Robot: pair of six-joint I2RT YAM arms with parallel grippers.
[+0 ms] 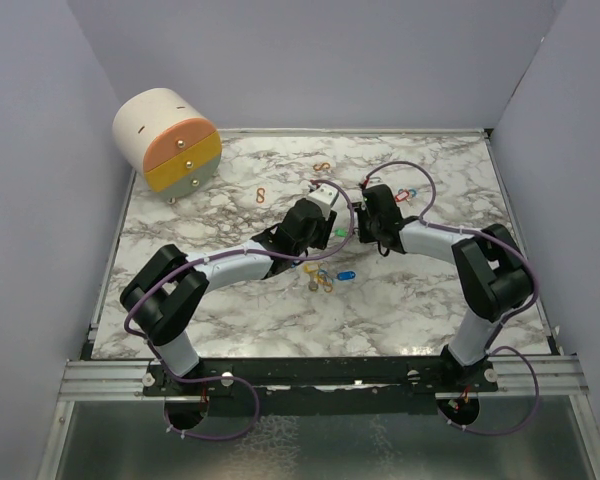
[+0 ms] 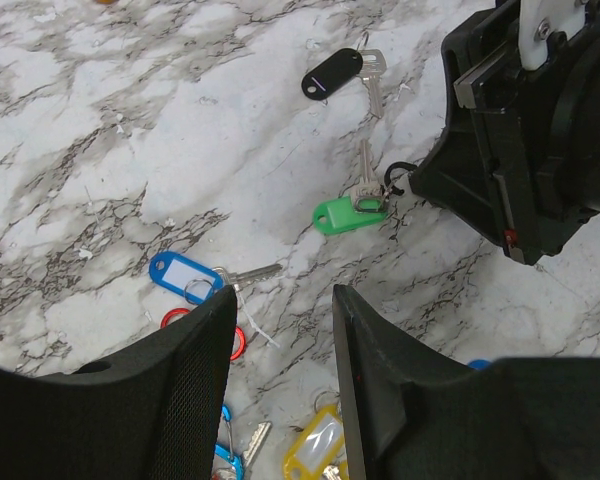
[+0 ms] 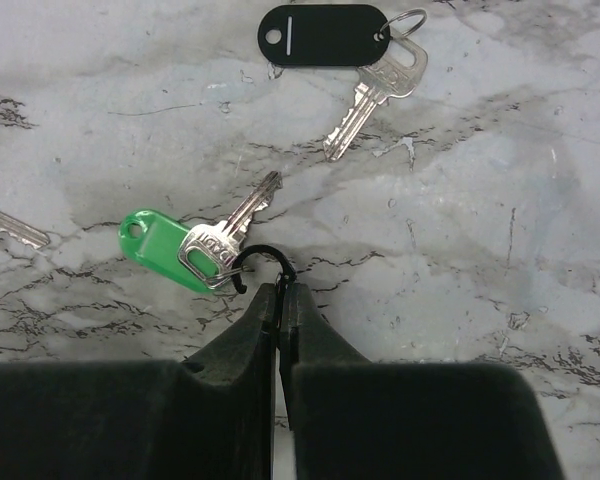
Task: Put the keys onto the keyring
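We are clenching our right gripper on the thin black keyring, low over the marble table; the green-tagged key is lying flat with its metal head touching that ring, though we are not managing to tell whether it is threaded on; the black-tagged key is lying apart beyond it; our left gripper is hovering with jaws parted, grasping nothing, near the blue-tagged key and the yellow-tagged key, both lying on the marble.
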